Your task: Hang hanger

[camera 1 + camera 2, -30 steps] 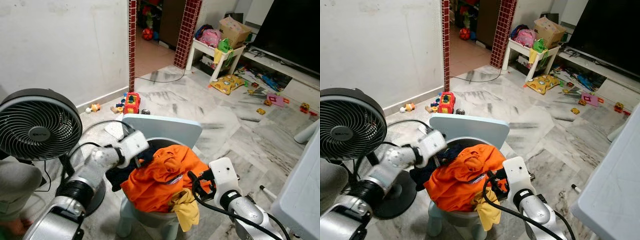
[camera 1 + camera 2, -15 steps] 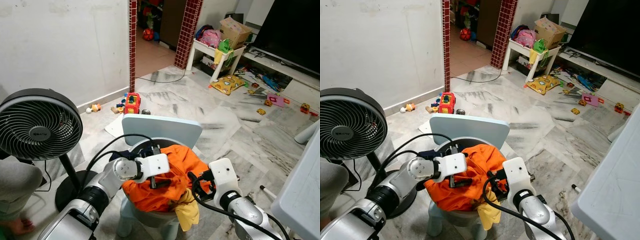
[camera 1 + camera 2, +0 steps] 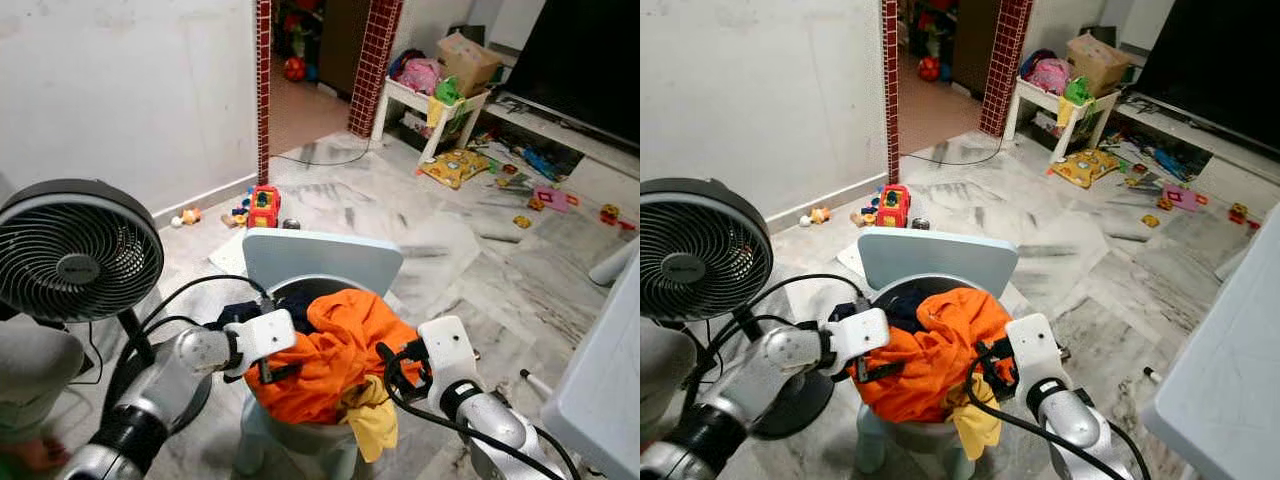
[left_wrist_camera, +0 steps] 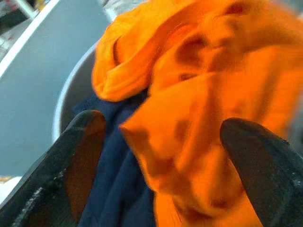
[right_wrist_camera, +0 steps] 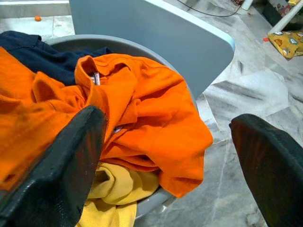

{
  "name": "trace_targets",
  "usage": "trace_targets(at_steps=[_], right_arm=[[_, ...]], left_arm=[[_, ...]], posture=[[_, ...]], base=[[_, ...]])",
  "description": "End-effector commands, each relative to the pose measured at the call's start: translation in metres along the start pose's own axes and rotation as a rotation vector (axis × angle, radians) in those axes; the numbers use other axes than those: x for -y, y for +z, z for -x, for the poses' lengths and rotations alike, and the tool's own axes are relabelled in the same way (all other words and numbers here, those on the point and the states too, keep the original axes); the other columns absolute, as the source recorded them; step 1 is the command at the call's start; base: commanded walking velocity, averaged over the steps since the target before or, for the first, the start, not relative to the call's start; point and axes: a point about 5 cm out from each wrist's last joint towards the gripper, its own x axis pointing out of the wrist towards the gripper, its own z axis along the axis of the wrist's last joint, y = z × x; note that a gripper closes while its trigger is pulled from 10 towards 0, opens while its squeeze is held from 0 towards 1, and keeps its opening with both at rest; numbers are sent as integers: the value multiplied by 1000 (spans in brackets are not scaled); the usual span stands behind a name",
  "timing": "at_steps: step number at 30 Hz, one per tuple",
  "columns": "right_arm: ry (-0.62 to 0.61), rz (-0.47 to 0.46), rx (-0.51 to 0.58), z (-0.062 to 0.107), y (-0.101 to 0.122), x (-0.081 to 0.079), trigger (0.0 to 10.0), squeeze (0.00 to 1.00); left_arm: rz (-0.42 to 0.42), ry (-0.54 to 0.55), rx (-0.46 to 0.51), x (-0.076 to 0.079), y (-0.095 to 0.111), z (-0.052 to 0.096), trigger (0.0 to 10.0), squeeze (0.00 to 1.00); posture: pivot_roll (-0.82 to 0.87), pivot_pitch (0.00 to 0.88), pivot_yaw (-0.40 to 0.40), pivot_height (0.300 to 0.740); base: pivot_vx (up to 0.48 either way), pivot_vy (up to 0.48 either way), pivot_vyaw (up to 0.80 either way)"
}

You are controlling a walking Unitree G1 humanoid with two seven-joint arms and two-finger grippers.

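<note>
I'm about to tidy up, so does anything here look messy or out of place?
Yes. The orange shirt and a yellow cloth spill over the rim of the grey basket on the chair. Toys lie scattered across the floor.

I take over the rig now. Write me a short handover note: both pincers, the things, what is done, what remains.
Left pincer: open, at the orange garment on the pile's left side.
Right pincer: open, holding nothing, at the pile's right side.
Orange garment tops the grey basket, over dark blue clothing and a yellow cloth; the basket sits on a pale blue chair.
Done: nothing gripped; I see no hanger.
Left: grip the garment, lift it, hang it.
</note>
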Motion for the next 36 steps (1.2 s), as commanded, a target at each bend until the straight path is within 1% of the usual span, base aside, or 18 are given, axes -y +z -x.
trace_targets(at_steps=[1,6,8,10,11,12,13,14,15,16,17,20,22,26,28,31,35,36], right_arm=[[-4,11,-4,-2,0,4,10000,0],[4,15,-3,-3,0,3,10000,0],[3,16,-6,-2,0,4,10000,0],[3,16,-7,-2,-1,4,10000,0],[3,17,-8,-2,-1,4,10000,0],[3,17,-8,-2,-1,4,10000,0],[3,18,-8,-2,-1,4,10000,0],[4,20,-8,-2,0,4,10000,0],[4,22,-7,-2,0,4,10000,0],[4,22,-7,-2,0,4,10000,0],[5,24,-5,-3,1,3,10000,0],[6,26,-3,-3,2,3,10000,0],[4,28,-3,-2,2,3,10000,0],[-6,28,-6,-1,1,5,10000,0],[-7,27,-6,-1,1,5,10000,0],[-10,25,-6,-1,1,5,10000,0],[-7,24,-6,-2,1,3,10000,0],[-6,23,-5,-2,1,3,10000,0]], left_arm=[[-14,-34,48,2,12,0,10000,1000],[-25,-55,72,5,20,2,10000,1000],[-31,-11,83,-2,26,1,10000,1000],[-37,0,87,-5,28,0,10000,1000],[-38,10,87,-8,31,-3,10000,949],[-35,12,86,-10,32,-5,10000,949],[-38,8,82,-11,32,-6,10000,914],[-49,-5,71,-12,33,-11,10000,588],[-51,-11,67,-12,34,-14,10000,588],[-48,-14,65,-13,34,-16,10000,184],[-57,-42,47,-13,33,-20,10000,0],[-52,-73,30,-13,32,-24,10000,0],[-71,-94,30,-15,35,-26,10000,0],[-65,-149,40,-16,41,-27,10000,0],[-65,-158,40,-16,42,-28,10000,0],[-74,-194,31,-15,41,-28,10000,0],[-86,-209,20,-14,40,-30,10000,0],[-84,-231,13,-12,40,-31,10000,0]], posture=[[77,0,-114,740],[76,0,-115,740],[69,0,-114,740],[67,0,-114,740],[67,0,-114,740],[67,0,-114,740],[67,0,-114,740],[57,0,-112,740],[57,0,-112,740],[54,0,-112,740],[49,0,-111,740],[44,0,-108,740],[40,0,-107,740],[34,0,-102,740],[34,0,-102,740],[35,0,-98,740],[37,0,-97,740],[35,0,-97,740]], base=[[0,0,0],[0,0,0],[0,0,0],[0,0,0],[0,0,0],[0,0,0],[0,0,0],[0,0,0],[0,0,0],[0,0,0],[0,0,0],[0,0,0],[0,0,0],[0,0,0],[0,0,0],[0,0,0],[0,0,0],[0,0,0]])
